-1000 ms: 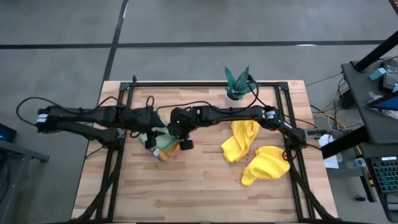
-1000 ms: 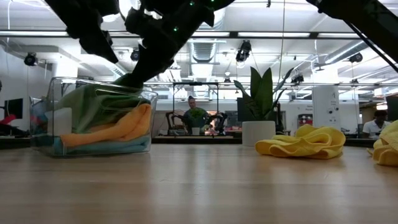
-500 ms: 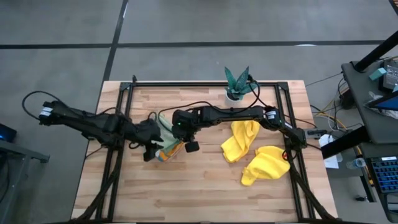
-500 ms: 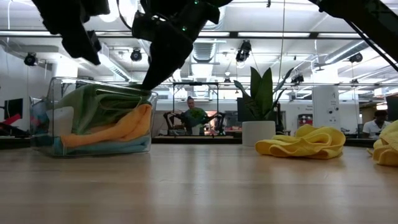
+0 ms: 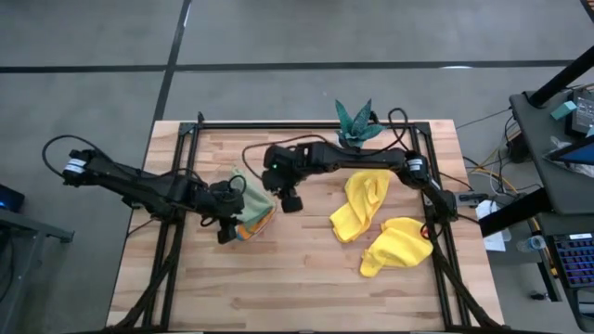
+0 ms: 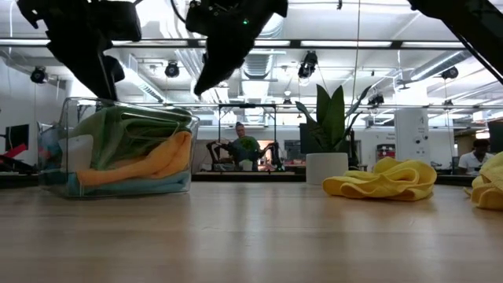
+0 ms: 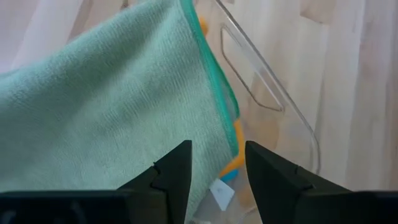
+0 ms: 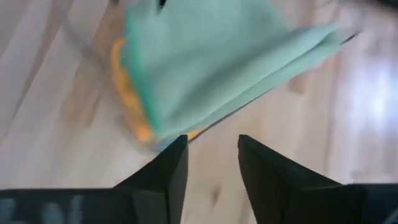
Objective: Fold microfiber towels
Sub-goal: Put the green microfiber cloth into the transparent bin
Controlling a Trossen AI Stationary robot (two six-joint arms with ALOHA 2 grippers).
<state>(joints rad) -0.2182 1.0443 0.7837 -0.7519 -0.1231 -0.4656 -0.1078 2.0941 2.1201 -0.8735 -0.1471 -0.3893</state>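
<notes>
The tray (image 5: 249, 218) is sitting left of the worktop's (image 5: 306, 278) middle, and it serves here as the landmark. The green towel (image 7: 112, 106) is lying folded on top inside it, over the orange towel (image 6: 145, 165), with the blue towel (image 6: 118, 185) at the very bottom. The left tool (image 5: 225, 223) is hovering above the tray's left part, and the right tool (image 5: 289, 199) is hanging just right of the tray and above it. Both tools are showing parted fingers with nothing between them. Two yellow towels (image 5: 357, 209) are lying crumpled well right of the tray, one nearer it, the other (image 5: 397, 245) farther off.

The stacking looks finished, but the next step is probably gripping the green towel in the tray again. To do that well, the arm should be clearing the tray's rim on the way in, so as not to shift the tray. It should be pinching one corner or edge of the green towel, not the middle, so the cloth can be spread flat.

The towels are looking soft, nappy and limp; the green one is showing a stitched darker hem. The tray is clear, thin-walled plastic with rounded corners, likely light enough to slide. The worktop is pale, smooth wood planking.
</notes>
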